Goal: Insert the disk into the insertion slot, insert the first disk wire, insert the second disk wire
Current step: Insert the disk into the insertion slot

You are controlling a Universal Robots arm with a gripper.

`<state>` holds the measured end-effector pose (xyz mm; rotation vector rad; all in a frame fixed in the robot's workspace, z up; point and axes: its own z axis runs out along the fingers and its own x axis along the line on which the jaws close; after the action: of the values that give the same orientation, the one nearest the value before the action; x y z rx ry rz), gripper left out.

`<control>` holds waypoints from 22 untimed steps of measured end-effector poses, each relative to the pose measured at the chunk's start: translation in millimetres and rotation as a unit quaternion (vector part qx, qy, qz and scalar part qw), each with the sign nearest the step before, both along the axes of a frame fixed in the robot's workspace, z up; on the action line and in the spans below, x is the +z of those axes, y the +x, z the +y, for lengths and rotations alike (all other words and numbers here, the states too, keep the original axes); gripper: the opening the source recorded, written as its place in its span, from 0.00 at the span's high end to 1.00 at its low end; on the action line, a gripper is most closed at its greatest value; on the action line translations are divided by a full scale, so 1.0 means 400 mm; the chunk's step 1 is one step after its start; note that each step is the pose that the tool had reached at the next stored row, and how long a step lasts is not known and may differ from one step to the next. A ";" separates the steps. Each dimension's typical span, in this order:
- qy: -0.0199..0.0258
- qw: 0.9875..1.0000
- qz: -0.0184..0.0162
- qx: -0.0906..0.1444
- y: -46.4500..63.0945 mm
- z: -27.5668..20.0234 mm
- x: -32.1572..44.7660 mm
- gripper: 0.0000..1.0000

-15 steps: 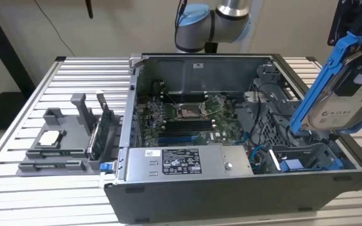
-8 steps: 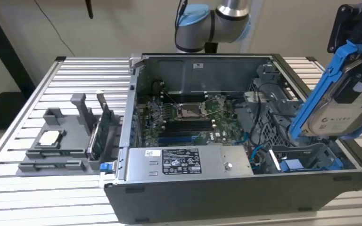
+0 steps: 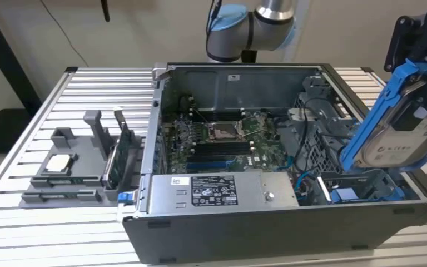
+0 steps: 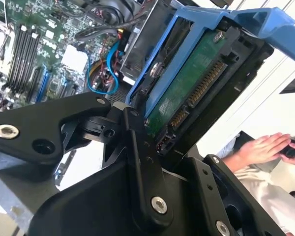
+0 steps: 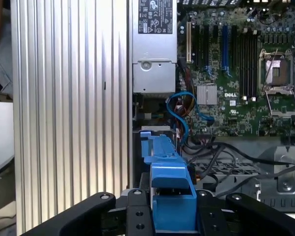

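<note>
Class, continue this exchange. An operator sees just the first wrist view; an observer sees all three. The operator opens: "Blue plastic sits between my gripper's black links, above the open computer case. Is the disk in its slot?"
Observer: No. In the exterior view the flat silver-grey hard drive in its bright blue plastic carrier hangs tilted over the grey plastic drive bay, outside it.
Operator: Does the gripper really hold it?
Observer: Yes. The exterior view shows it held up by the carrier's upper end.
Operator: Which side faces away from me?
Observer: The second wrist view shows its green circuit board with a row of connector pins.
</note>
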<state>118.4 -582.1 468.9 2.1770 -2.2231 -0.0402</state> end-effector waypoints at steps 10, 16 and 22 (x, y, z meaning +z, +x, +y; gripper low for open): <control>0.000 1.000 0.000 -0.001 0.000 -0.005 -0.023 0.67; 0.000 1.000 0.000 -0.001 0.000 -0.005 -0.044 0.67; 0.001 1.000 0.000 -0.003 0.000 -0.005 -0.069 0.67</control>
<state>118.5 -584.0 441.5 2.1716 -2.2297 -0.0417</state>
